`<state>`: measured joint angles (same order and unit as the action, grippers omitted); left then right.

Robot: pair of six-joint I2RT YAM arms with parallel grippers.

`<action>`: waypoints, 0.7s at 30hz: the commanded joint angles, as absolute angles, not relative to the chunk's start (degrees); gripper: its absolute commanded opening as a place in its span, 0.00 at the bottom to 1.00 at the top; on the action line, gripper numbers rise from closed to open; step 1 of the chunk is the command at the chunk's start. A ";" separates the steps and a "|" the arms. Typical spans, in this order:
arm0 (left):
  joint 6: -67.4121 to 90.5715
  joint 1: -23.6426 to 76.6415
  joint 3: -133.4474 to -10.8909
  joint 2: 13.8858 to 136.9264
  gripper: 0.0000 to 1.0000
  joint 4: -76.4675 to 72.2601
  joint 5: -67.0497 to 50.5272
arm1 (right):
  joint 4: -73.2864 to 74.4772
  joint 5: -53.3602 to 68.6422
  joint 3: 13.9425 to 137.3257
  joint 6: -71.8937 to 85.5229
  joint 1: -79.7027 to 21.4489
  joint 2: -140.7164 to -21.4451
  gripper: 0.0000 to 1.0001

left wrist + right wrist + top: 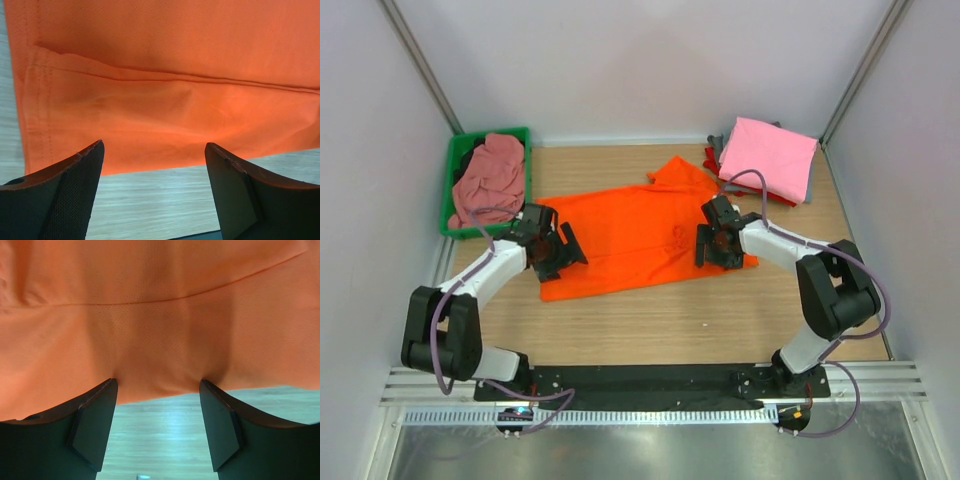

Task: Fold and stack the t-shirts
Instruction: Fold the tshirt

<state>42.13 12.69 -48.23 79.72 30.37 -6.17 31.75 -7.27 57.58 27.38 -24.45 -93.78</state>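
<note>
From above, shows the orange t-shirt (pixel 640 235) spread flat across the middle of the table (pixel 720 315), one sleeve pointing to the far edge. Places the left gripper (pixel 555 250) over its left end and the right gripper (pixel 718 238) over its right end. Also takes in a folded pink t-shirt (pixel 770 158) at the far right corner and a dusty-pink t-shirt (pixel 490 180) bunched in the green bin (pixel 453 165) at the far left corner. Up close at the wrists, reveals what the overhead hides: left fingers (pixel 85 180) wide apart, gripping nothing, just inside the near hem; right fingers (pixel 95 420) likewise parted and empty, tips just meeting the cloth edge.
</note>
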 commanded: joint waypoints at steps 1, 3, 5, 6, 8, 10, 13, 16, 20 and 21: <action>44.21 13.18 -46.50 81.12 0.82 23.82 -6.51 | 24.09 -5.09 54.42 28.48 -24.26 -94.57 0.72; 44.21 13.45 -45.18 82.09 0.81 22.42 -5.63 | 22.59 -5.62 53.00 28.74 -24.26 -96.06 0.72; 44.30 13.53 -44.21 82.88 0.81 22.06 -5.28 | 22.24 -5.45 51.42 29.18 -24.26 -97.20 0.70; 44.30 13.62 -43.95 83.66 0.81 21.97 -4.84 | 21.63 -4.84 50.72 29.88 -24.17 -97.29 0.70; 44.30 13.62 -42.90 84.29 0.80 22.24 -4.13 | 21.19 -4.31 48.09 31.02 -24.26 -96.95 0.69; 44.38 13.62 -41.84 84.55 0.80 22.41 -3.26 | 20.92 -3.34 44.84 32.78 -24.26 -95.10 0.67; 44.47 13.62 -40.70 84.11 0.80 24.34 -1.76 | 22.06 -2.37 40.97 35.85 -24.26 -89.58 0.65; 44.65 13.62 -40.17 82.97 0.80 27.23 -0.44 | 23.81 -0.80 36.66 39.62 -24.69 -82.46 0.65; 45.79 13.97 -38.68 79.73 0.80 31.28 -0.44 | 25.57 1.85 30.69 44.29 -28.02 -73.41 0.66; 46.40 14.06 -38.24 78.67 0.80 32.07 -0.44 | 26.10 1.85 28.93 45.69 -29.26 -71.65 0.66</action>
